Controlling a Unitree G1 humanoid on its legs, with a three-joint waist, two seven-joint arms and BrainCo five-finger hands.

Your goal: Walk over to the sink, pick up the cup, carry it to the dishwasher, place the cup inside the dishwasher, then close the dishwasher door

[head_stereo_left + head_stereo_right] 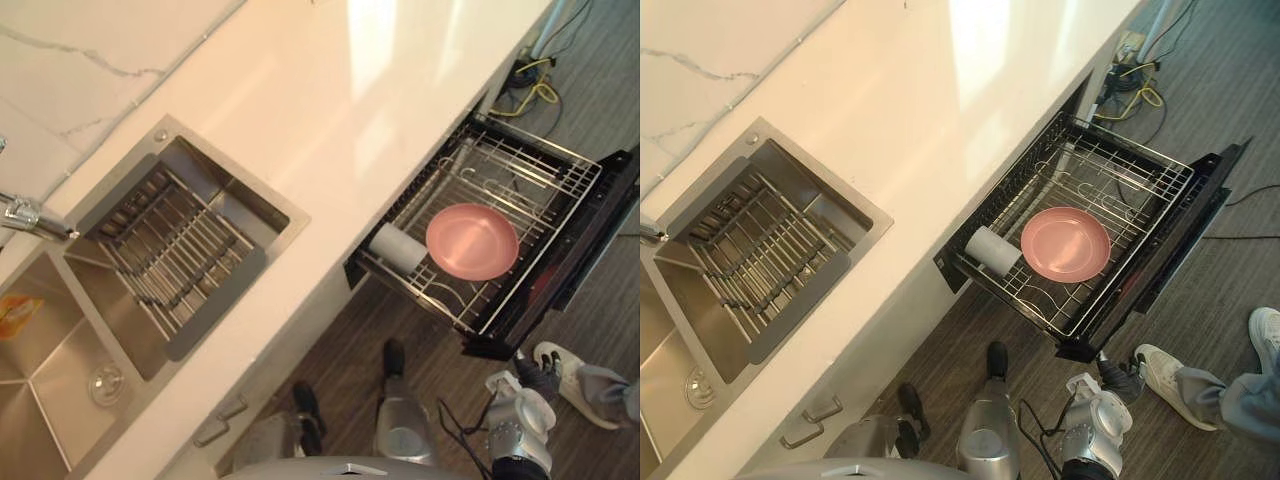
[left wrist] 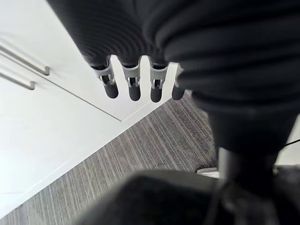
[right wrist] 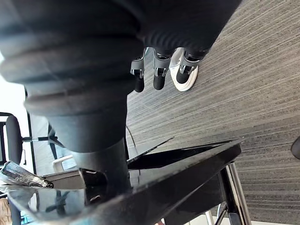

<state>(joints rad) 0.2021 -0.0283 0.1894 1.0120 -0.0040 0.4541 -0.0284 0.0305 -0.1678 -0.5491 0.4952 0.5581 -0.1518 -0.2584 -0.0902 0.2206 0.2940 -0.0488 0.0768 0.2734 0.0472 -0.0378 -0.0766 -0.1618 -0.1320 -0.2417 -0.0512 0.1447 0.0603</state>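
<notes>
A white cup point(image 1: 398, 247) lies on its side in the wire rack point(image 1: 530, 165) of the pulled-out dishwasher, beside a pink plate point(image 1: 472, 241). The black dishwasher door point(image 1: 592, 250) stands open. My right hand point(image 1: 535, 378) hangs just below the door's near corner, apart from it. Its fingers point(image 3: 159, 77) are relaxed and hold nothing, and the glossy door point(image 3: 187, 173) shows close by. My left hand point(image 2: 133, 86) hangs empty with straight fingers beside the white cabinet fronts.
A steel sink point(image 1: 60, 340) with a drain rack point(image 1: 170, 245) and a faucet point(image 1: 25, 213) is set in the white counter point(image 1: 330, 110). A person's white shoe point(image 1: 565, 370) stands on the floor right by my right hand. Cables point(image 1: 535, 85) lie beyond the dishwasher.
</notes>
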